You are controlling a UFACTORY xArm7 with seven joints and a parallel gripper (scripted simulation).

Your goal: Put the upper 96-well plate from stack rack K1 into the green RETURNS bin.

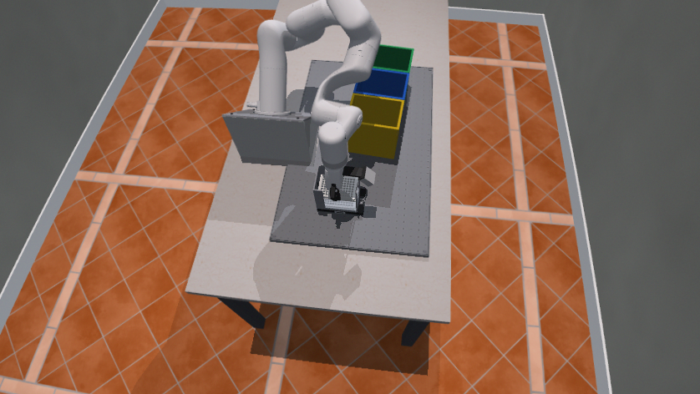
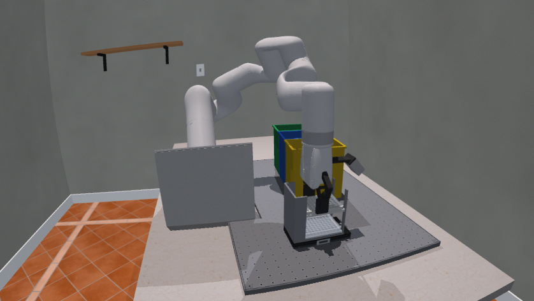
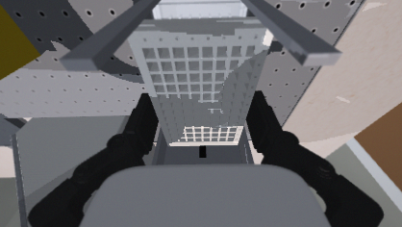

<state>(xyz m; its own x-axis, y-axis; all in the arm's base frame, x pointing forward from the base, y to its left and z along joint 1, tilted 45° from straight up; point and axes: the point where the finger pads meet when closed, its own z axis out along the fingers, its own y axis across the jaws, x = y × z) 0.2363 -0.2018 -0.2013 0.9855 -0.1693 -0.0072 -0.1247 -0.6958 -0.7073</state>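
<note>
The stack rack K1 (image 1: 337,195) stands on the grey perforated baseplate (image 1: 352,161), also in the exterior view (image 2: 315,220). My gripper (image 2: 323,194) reaches down into the rack from above and is shut on the upper 96-well plate (image 2: 325,203), one black finger on each long side, as the wrist view shows (image 3: 202,111). The white gridded plate (image 3: 202,82) fills the gap between the fingers. The lower plate (image 2: 322,226) lies on the rack's bottom shelf. The green RETURNS bin (image 1: 393,58) is the farthest in a row of three bins behind the arm.
A blue bin (image 1: 382,83) and a yellow bin (image 1: 376,122) stand in line between the rack and the green bin. A grey upright panel (image 2: 205,185) stands left of the rack at the arm's base. Grey rack posts (image 3: 288,34) cross the wrist view.
</note>
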